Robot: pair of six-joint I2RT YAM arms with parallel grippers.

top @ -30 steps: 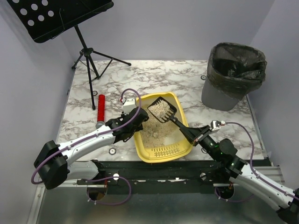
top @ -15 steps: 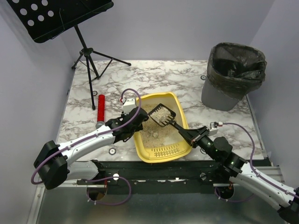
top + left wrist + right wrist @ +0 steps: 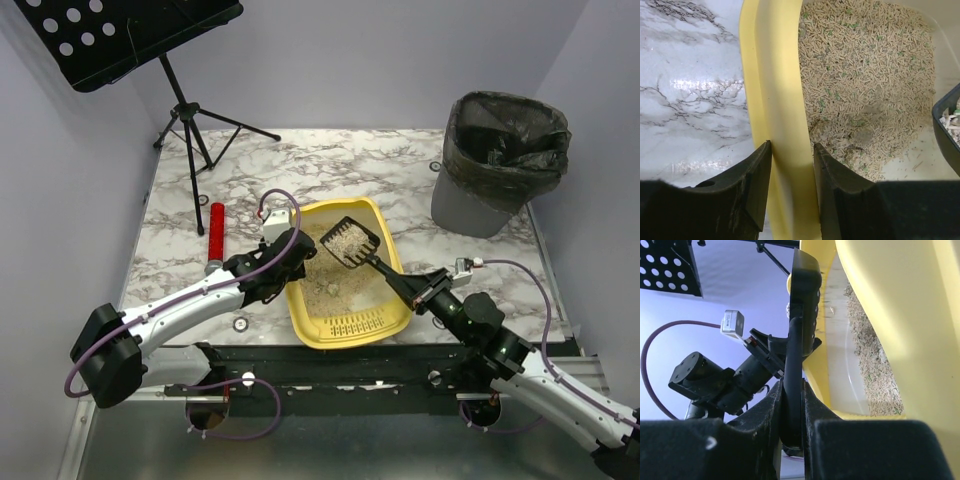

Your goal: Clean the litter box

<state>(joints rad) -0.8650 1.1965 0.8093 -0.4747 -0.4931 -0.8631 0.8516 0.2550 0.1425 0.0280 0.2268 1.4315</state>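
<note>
L end effector (image 3: 792, 147) clamps litter box (image 3: 345, 326); R end effector (image 3: 791, 390) holds scoop (image 3: 348, 243).

The litter box (image 3: 350, 327) sits at the near centre of the worktop (image 3: 330, 165). The left tool (image 3: 792, 149) grips its left rim. The right tool (image 3: 412, 288), at its right, holds a scoop (image 3: 348, 243) over the litter (image 3: 860, 85) inside. A bin (image 3: 500, 160) stands far right, a music stand (image 3: 190, 110) far left, and a short cylinder (image 3: 216, 232) lies left of the box.

Left wrist view: the litter box (image 3: 776, 100) rim is partly hidden behind the left pincer (image 3: 792, 167); the scoop (image 3: 949, 131), to its right, is cut off at the frame edge. Right wrist view: the scoop handle end is visible between the right pincer (image 3: 791, 410) fingers.
</note>
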